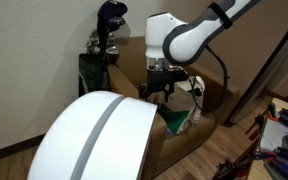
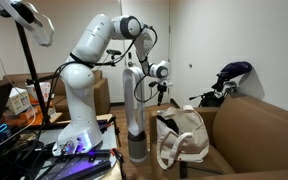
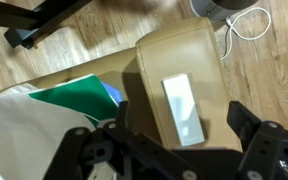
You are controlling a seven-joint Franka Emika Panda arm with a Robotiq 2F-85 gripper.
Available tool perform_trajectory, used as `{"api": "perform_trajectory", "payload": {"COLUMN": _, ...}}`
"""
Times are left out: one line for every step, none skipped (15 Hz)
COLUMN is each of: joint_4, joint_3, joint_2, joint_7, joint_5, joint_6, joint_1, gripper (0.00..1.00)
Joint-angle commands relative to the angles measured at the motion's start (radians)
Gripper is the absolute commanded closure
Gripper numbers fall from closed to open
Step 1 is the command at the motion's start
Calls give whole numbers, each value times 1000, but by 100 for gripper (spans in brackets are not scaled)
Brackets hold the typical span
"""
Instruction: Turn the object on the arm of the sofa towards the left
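Note:
The white bag with looped handles and a dark green thing at its opening [image 2: 181, 136] stands against the sofa's tan-brown arm [image 2: 224, 125]. It also shows in an exterior view [image 1: 174, 122] and at the left of the wrist view [image 3: 69, 100]. A flat white rectangular thing [image 3: 179, 100] lies on the arm's flat top [image 3: 174, 50]. My gripper [image 3: 184, 122] is open and empty above the arm, with the white rectangle between its fingers in the wrist view. It shows in both exterior views [image 1: 162, 92] [image 2: 160, 95], above and beside the bag.
A large white dome with a grey stripe [image 1: 94, 140] fills the foreground. A black bundle [image 1: 106, 40] [image 2: 229, 78] stands behind the sofa. A grey stand [image 2: 134, 110] is beside the bag. A white cable [image 3: 249, 20] and a black leg [image 3: 34, 30] lie on the wooden floor.

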Motion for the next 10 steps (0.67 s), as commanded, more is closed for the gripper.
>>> {"api": "perform_trajectory", "payload": {"joint_4": 27, "joint_3": 9, "joint_2": 73, "joint_7": -130, "joint_5": 5, "joint_6": 49, "joint_1": 1, "gripper": 0}}
{"api": "perform_trajectory", "payload": {"joint_4": 27, "joint_3": 9, "joint_2": 88, "joint_7": -162, "joint_5": 6, "joint_6": 68, "joint_1": 1, "gripper": 0}}
{"api": "perform_trajectory", "payload": {"joint_4": 26, "joint_3": 6, "joint_2": 102, "joint_7": -191, "joint_5": 3, "joint_6": 87, "joint_1": 3, "gripper": 0}}
{"api": "perform_trajectory", "payload": {"joint_4": 25, "joint_3": -6, "joint_2": 113, "joint_7": -212, "joint_5": -10, "joint_6": 111, "joint_1": 13, "gripper": 0}}
{"api": "perform_trajectory", "payload": {"joint_4": 26, "joint_3": -7, "joint_2": 125, "joint_7": -240, "joint_5": -7, "joint_6": 130, "joint_1": 12, "gripper": 0}}
{"api": "perform_trajectory", "payload": {"joint_4": 28, "joint_3": -11, "joint_2": 136, "joint_7": -261, "joint_5": -6, "joint_6": 153, "joint_1": 15, "gripper": 0}}
{"api": "perform_trajectory", "payload": {"joint_4": 29, "joint_3": -11, "joint_2": 144, "joint_7": -284, "joint_5": -1, "joint_6": 172, "joint_1": 14, "gripper": 0}}
{"api": "perform_trajectory", "payload": {"joint_4": 29, "joint_3": -11, "joint_2": 153, "joint_7": -309, "joint_5": 4, "joint_6": 203, "joint_1": 12, "gripper": 25}}
{"api": "perform_trajectory", "payload": {"joint_4": 31, "joint_3": -16, "joint_2": 161, "joint_7": -320, "joint_5": 7, "joint_6": 222, "joint_1": 16, "gripper": 27}}
{"api": "perform_trajectory", "payload": {"joint_4": 31, "joint_3": -16, "joint_2": 166, "joint_7": -337, "joint_5": 11, "joint_6": 242, "joint_1": 16, "gripper": 33}}
